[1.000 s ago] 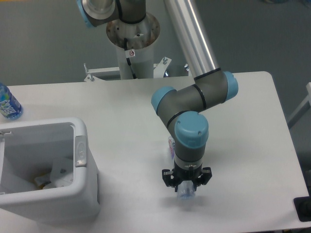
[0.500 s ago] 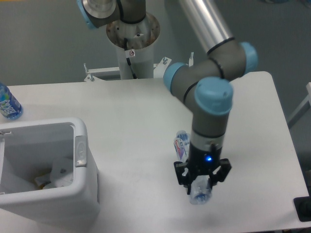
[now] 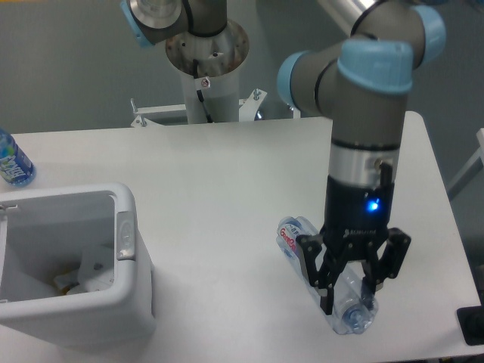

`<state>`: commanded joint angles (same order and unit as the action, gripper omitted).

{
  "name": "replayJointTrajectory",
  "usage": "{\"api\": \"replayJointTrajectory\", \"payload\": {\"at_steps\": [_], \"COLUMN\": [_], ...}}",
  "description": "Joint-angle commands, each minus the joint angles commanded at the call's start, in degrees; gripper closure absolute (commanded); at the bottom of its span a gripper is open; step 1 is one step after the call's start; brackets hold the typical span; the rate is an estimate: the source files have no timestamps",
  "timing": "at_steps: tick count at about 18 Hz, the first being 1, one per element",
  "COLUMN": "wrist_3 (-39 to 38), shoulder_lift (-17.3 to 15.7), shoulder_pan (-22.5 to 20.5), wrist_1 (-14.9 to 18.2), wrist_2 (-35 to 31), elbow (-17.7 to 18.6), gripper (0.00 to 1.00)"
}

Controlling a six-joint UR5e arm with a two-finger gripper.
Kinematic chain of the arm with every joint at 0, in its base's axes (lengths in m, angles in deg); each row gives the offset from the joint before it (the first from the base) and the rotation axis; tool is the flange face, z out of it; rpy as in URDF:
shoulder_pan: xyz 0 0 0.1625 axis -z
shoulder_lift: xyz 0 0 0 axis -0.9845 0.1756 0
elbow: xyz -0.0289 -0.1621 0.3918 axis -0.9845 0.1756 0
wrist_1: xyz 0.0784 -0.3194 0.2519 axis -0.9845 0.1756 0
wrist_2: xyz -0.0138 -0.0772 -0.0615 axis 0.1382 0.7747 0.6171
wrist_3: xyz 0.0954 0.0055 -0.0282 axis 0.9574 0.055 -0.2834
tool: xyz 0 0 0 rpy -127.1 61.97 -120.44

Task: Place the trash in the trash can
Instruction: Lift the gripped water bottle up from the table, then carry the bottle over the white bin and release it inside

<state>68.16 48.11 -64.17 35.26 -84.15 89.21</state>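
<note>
a: nearest the camera, hung well above the table (image 3: 189,174), that clear bottle (image 3: 324,281), bluish cap end pointing at the front edge. sat well apart from the trash can (image 3: 130,302) over at the left.

b: and the gripper (image 3: 349,295)? looked spread wide, one finger on either side of the bottle near the cap end, gripping it.

a: looked risky to me. round, smooth, held in the air. could have squirted out forward if squeezed off centre, and hung near the front edge, so could have dropped off the table.

b: agreed. held that close to the cap, could also have swung down by the heavier label end, then clipped the rim on the way over.

a: inside the bin, showed a white crumpled wrapper (image 3: 94,268) already down in there.

b: any writing? carried a white label with red lettering on the clear bottle, too blurred to read. glowed a small blue light on the gripper body.

a: further back, stood a darker blue bottle (image 3: 13,160) at the far left edge, label print not readable either. and a small red-ringed sticker on the post behind the table, too small to make out.
</note>
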Motion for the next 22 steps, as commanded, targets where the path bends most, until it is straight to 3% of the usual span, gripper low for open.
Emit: {"api": "replayJointTrajectory", "payload": {"at_steps": [3,16,22], "wrist_3": [-4.13,-6.69,-6.69], "shoulder_lift": [-1.94,-2.73,-2.38], "shoulder_pan": [1.66,16.34,21.62], "wrist_1": [0.0,-0.35,-0.35], "wrist_2": [1.42,1.42,1.25], "elbow": [0.0,0.79,3.6], "gripper": [0.42,0.42,0.42]}}
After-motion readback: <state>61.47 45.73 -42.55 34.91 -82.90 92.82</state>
